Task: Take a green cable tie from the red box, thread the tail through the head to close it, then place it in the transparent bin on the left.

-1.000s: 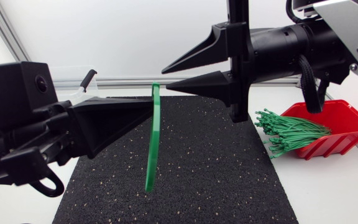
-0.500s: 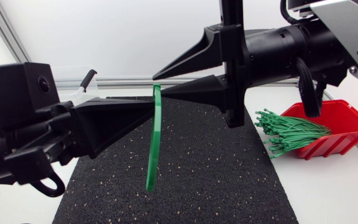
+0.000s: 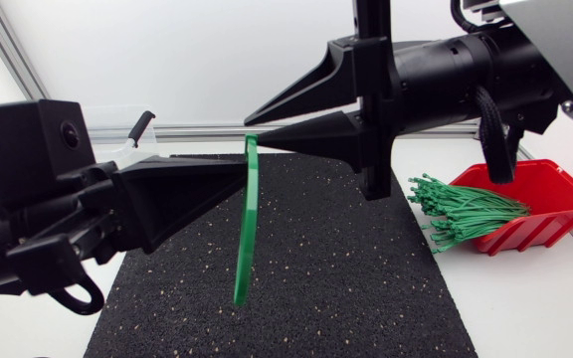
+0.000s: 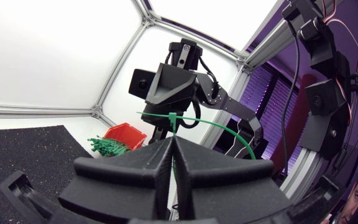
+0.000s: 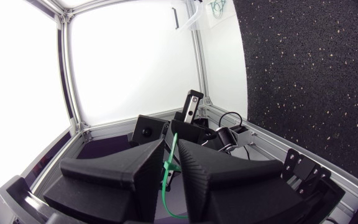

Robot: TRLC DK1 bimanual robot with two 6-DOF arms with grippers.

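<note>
White tabletop (image 3: 525, 298) carries a black speckled mat (image 3: 346, 278) across its middle. At the right edge sits the red box (image 3: 550, 189), with a bundle of green ties (image 3: 466, 211) spilling out of its left side. The transparent bin (image 3: 117, 149) stands at the far left, partly hidden behind the left arm.

From above, the left gripper (image 3: 245, 169) comes in from the left with its fingers pressed together on one green cable tie (image 3: 244, 239) near the tie's upper end. The strip hangs down in a slight curve over the mat without touching it. The right gripper (image 3: 259, 129) reaches in from the right with its fingers spread, its lower tip just beside the top of the tie.

The left wrist view adds what the overhead hides: the tie's head (image 4: 174, 118) stands just above the closed fingertips, and the strip bows away in a long arc. The red box (image 4: 124, 134) lies beyond.

The right wrist view shows the tie (image 5: 168, 167) standing in the gap between the right gripper's (image 5: 171, 146) parted fingers. Whether either finger touches it cannot be told. That view also shows green ties inside the bin (image 5: 207, 15).
</note>
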